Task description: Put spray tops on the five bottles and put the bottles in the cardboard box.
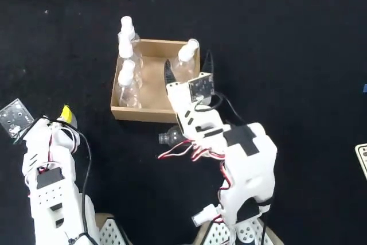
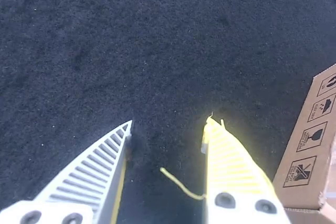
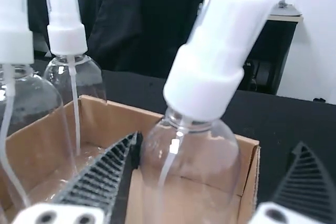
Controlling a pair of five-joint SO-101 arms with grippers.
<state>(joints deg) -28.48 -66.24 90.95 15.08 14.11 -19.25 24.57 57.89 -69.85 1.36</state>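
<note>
The cardboard box (image 1: 152, 110) sits mid-table. A clear bottle with a white spray top (image 1: 186, 55) leans in its far right corner. My right gripper (image 1: 188, 67) is open, one black finger on either side of this bottle (image 3: 194, 166), with a wide gap on one side. More capped bottles (image 1: 126, 76) stand along the box's left wall (image 3: 68, 66). One uncapped bottle (image 1: 168, 137) lies on the cloth in front of the box, partly under the right arm. My left gripper (image 2: 169, 124) hangs open and empty over bare cloth left of the box (image 2: 310, 145).
Black cloth covers the table, with wide free room to the left and the right of the box. A pale card (image 1: 362, 162) lies at the right edge. The right arm's body (image 1: 246, 159) fills the space just in front of the box.
</note>
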